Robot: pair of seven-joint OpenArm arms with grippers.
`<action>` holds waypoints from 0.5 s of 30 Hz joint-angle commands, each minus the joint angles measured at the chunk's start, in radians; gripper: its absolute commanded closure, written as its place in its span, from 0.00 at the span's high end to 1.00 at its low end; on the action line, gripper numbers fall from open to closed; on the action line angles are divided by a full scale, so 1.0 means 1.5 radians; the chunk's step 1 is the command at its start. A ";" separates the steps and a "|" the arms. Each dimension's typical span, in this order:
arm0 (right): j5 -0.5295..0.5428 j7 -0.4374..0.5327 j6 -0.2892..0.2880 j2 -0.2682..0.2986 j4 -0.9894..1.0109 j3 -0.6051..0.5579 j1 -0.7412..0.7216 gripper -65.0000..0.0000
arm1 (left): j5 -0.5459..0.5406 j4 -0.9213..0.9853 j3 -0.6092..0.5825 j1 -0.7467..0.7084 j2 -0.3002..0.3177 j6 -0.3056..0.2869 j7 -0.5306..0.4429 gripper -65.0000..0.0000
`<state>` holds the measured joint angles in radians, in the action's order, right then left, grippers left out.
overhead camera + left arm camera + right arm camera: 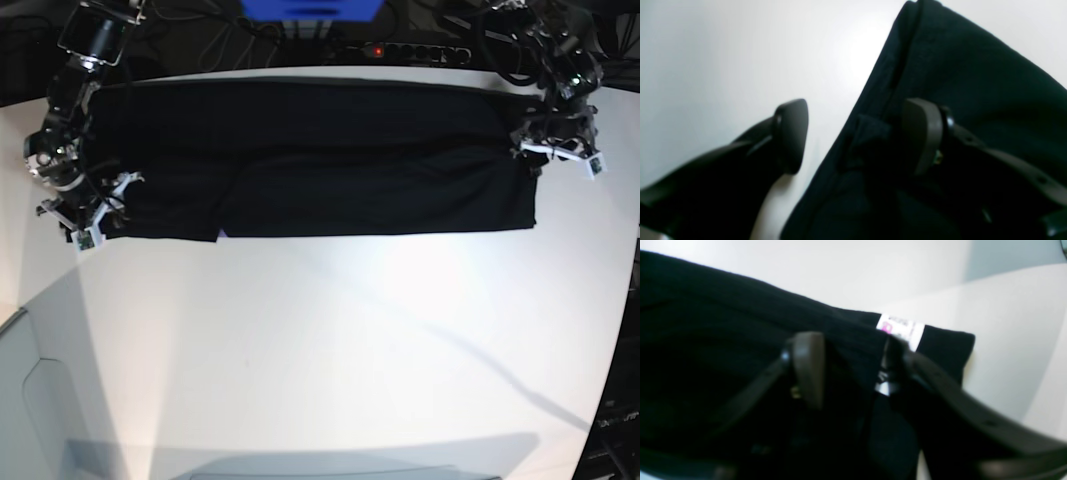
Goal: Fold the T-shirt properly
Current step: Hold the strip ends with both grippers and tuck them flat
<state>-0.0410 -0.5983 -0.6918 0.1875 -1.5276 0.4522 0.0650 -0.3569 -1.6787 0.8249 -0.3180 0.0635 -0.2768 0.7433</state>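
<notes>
Two grippers, one at each short end of the T-shirt [320,160]. Left wrist view: left gripper [853,136] had jaws wide apart, holding nothing; one finger over bare table [723,60] at 9 o'clock, the other over black cloth at 3 o'clock, the shirt's edge running between them from 6 toward 12. Right wrist view: right gripper [846,370] straddled a thick fold of cloth, jaws partly apart; couldn't tell whether it was pinching. White tag [902,329] sat just past the fingertips at 1 o'clock. Base view: shirt lay as a long dark band at the table's far side, long axis running 9 to 3, bottom edge uneven. Left gripper [560,150] at the 3 o'clock end, right gripper [90,215] at the 9 o'clock end, so each arm was nearest its own end. Next fold likely closes along that long axis.
</notes>
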 commanded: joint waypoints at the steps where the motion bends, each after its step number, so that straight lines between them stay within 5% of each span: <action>1: 0.005 0.011 -0.004 0.008 -0.013 0.003 -0.006 0.29 | -0.005 -0.011 0.003 0.001 0.007 0.001 -0.014 0.66; 6: 0.007 0.011 -0.004 0.008 -0.015 0.003 -0.006 0.00 | -0.005 -0.011 0.003 0.001 0.007 0.001 -0.014 0.66; 15: 0.007 0.006 -0.004 -0.017 -0.232 0.004 0.094 0.00 | -0.005 -0.011 0.003 0.002 0.007 0.001 -0.014 0.66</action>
<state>-0.0441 -0.6090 -0.6922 0.1509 -1.8626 0.4545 0.2108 -0.3576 -1.6787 0.8249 -0.3183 0.0624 -0.2764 0.7441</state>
